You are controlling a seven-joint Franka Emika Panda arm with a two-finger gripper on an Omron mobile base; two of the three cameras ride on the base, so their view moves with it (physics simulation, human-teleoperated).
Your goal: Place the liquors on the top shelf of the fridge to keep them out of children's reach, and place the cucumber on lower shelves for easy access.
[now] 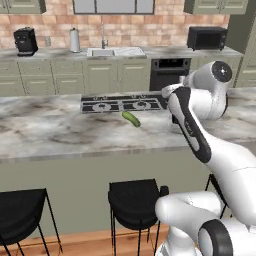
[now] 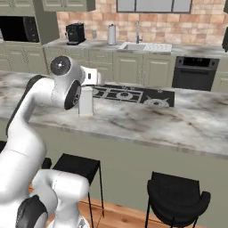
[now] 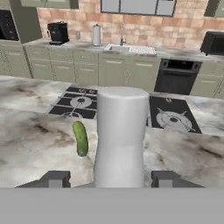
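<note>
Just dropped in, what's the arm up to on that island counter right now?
The gripper sits at the tall clear-white liquor bottle, one fingertip on each side of it; whether they grip it I cannot tell. The bottle stands upright on the marble counter. The cucumber lies beside it, untouched, just ahead of the cooktop.

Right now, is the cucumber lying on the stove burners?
No, the cucumber lies on the marble counter, in front of the cooktop.

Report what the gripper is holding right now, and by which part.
The gripper has its fingertips on either side of the clear-white bottle, high on its body. The tips look set off from its sides, so a firm hold cannot be told. The cucumber lies untouched on the counter.
</note>
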